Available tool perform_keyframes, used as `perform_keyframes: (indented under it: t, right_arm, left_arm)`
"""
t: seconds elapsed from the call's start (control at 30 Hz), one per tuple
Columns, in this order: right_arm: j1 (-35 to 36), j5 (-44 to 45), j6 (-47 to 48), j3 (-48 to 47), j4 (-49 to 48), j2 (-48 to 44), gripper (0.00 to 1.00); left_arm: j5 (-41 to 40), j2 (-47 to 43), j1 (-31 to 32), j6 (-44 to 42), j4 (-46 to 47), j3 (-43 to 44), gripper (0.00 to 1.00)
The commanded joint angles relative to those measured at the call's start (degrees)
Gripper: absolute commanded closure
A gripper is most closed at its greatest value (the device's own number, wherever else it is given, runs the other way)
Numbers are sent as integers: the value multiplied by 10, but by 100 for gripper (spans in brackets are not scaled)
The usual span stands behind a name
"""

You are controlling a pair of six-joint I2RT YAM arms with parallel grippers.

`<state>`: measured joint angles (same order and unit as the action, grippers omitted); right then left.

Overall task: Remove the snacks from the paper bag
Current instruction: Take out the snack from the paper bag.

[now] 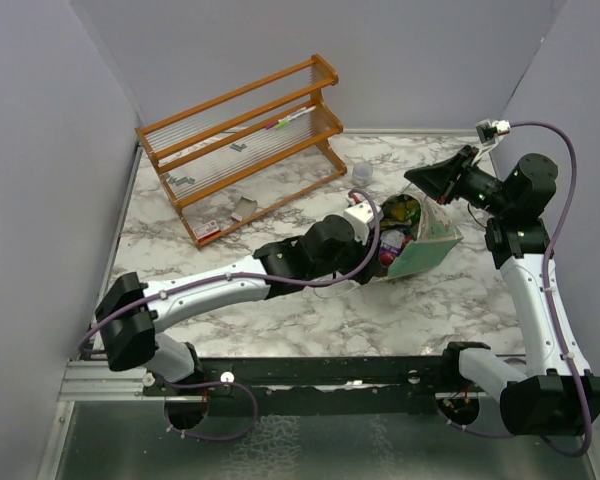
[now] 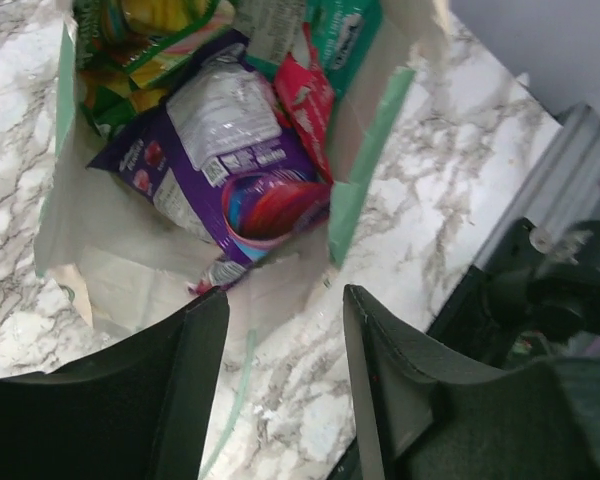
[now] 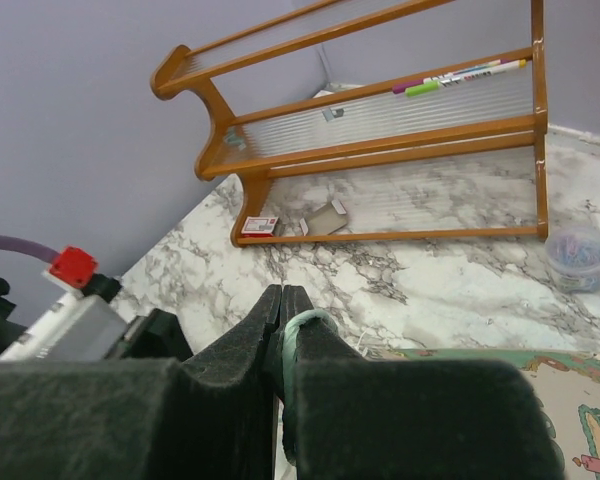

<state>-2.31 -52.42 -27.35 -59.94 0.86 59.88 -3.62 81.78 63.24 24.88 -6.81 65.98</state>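
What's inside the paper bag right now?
The paper bag holds a purple packet nearest the mouth, a red packet beside it, a teal packet and a green-yellow packet deeper in. Anything beneath them is covered.

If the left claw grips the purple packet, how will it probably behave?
The purple packet is crinkled film, so probably floppy and light. Its glossy surface may slip. The red packet beside it may drag along.

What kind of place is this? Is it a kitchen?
Probably a robot test booth, not a kitchen: the left arm and right arm are bolted to a marble-look table, and plain walls box it in.
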Motion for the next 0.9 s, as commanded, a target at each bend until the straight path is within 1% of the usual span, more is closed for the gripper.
perform_keyframes:
  t: [0.0, 0.13, 0.27, 0.4, 0.6, 0.73, 0.8, 0.87]
  right_arm:
    - [-1, -3, 5, -16, -22, -17, 97]
    - [0, 2, 5, -13, -23, -17, 97]
    - [0, 1, 5, -15, -22, -20, 97]
    - [1, 5, 9, -15, -16, -24, 97]
    - [3, 10, 13, -19, -11, -27, 97]
    - [4, 8, 13, -16, -8, -28, 97]
    - [6, 10, 16, -15, -9, -29, 97]
    - [7, 14, 17, -19, -9, -27, 97]
  left_arm:
    - [-73, 56, 0, -2, -2, 57, 50]
    - [-62, 97, 0, 3, 9, 85, 50]
    - [-43, 144, 0, 16, 16, 112, 48]
    - [-49, 191, 0, 16, 17, 140, 44]
    - [-33, 225, 0, 18, 29, 140, 41]
    - [-34, 220, 0, 25, 48, 120, 40]
    - [-31, 218, 0, 26, 60, 103, 35]
    - [-29, 226, 0, 27, 52, 104, 30]
